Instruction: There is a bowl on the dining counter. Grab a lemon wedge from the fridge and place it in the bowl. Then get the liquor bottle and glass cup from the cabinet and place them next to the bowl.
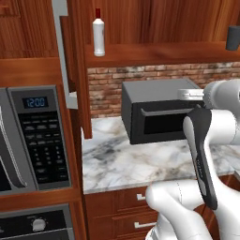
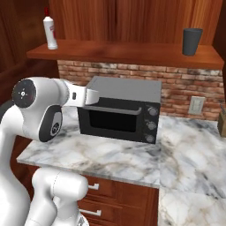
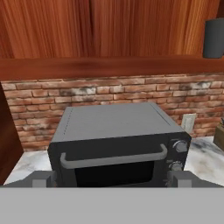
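Gripper (image 3: 112, 180) jaws spread wide, empty, level w/ toaster oven (image 3: 118, 146) front, just short of it. Oven sat on marble counter (image 2: 185, 159). Liquor bottle (image 1: 98, 33) upright on shelf (image 2: 128, 52) far left; dark cup (image 2: 192, 41) far right, well apart.

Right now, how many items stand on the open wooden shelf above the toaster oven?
2. The liquor bottle stands at the shelf's left end; the dark cup stands near its right end. Nothing else shows on it.
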Controlling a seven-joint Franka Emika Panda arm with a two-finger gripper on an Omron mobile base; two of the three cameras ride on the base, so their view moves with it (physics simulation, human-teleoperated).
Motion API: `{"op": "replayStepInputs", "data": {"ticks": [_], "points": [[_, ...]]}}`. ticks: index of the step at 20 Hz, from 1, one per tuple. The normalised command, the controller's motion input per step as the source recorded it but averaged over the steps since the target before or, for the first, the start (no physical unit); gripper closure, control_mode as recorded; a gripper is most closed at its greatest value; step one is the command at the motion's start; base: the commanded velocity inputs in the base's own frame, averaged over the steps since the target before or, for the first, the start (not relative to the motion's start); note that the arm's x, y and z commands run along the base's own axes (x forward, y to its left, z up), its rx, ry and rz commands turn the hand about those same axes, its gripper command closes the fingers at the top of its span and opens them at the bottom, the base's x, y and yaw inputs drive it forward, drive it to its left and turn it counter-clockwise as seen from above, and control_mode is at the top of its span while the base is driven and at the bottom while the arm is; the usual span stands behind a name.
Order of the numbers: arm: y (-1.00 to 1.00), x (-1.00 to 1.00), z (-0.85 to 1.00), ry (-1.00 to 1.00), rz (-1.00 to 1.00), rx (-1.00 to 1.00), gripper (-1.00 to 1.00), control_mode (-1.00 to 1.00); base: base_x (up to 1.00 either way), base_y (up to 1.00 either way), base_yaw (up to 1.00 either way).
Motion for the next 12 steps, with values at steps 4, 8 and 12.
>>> {"op": "replayStepInputs", "data": {"ticks": [4, 8, 12], "points": [[0.0, 0.0, 0.0, 0.0, 0.0, 0.0, -1.0, 1.0, -0.08, -0.18, 0.0], [0.0, 0.0, 0.0, 0.0, 0.0, 0.0, -1.0, 1.0, -0.01, -0.01, 0.0], [0.0, 0.0, 0.0, 0.0, 0.0, 0.0, -1.0, 1.0, 0.0, 0.0, 0.0]]}}
